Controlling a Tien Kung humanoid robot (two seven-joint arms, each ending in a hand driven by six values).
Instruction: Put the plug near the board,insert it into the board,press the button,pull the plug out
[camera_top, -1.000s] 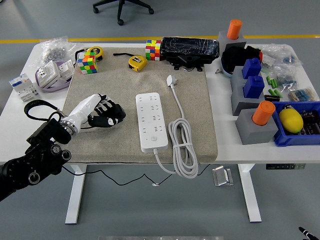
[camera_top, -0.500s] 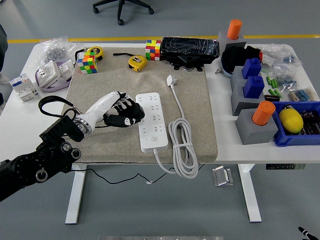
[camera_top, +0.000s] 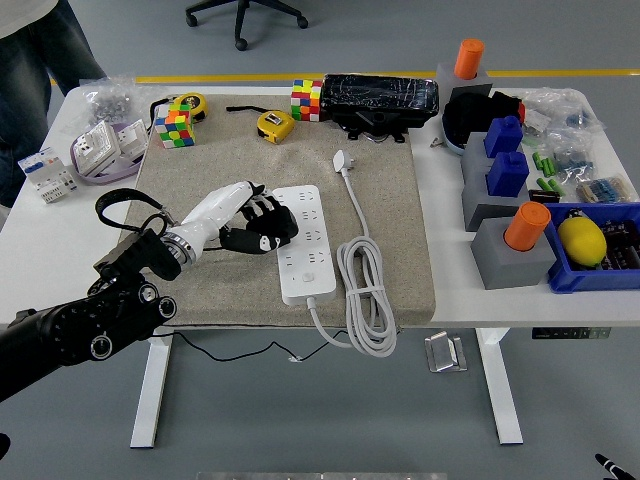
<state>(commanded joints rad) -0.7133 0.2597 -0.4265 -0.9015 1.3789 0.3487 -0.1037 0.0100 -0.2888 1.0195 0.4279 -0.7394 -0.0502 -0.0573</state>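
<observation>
Your left hand (camera_top: 252, 222) rests against the power strip's (camera_top: 306, 243) left edge, fingers loosely curled, holding a black plug; the white plug (camera_top: 344, 160) lies just beyond the strip's far end.

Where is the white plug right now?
In the head view the plug lies unplugged on the beige mat, just right of the white power strip's far end and in front of the black case.
</observation>
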